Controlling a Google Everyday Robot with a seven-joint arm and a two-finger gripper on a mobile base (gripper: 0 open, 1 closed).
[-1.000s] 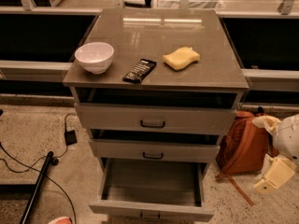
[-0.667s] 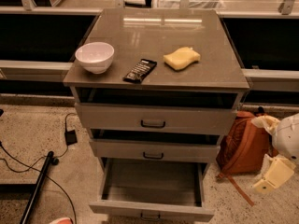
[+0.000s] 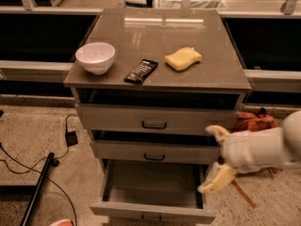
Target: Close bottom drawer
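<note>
The bottom drawer is pulled far out of the grey cabinet. Its shallow inside shows empty and its low front panel sits at the frame's lower edge. The middle drawer and the top drawer each stand slightly out. My gripper is at the cabinet's right side, level with the middle and bottom drawers. Its two cream fingers are spread apart and hold nothing. It overlaps the drawers' right ends; I cannot tell whether it touches them.
On the cabinet top are a white bowl, a dark snack bar and a yellow sponge. An orange-brown bag lies on the floor at right, behind my arm. Cables, a small adapter and a black pole lie at left.
My arm and gripper have moved left from the frame's right edge to the cabinet's right side. The drawers and the things on top have not moved.
</note>
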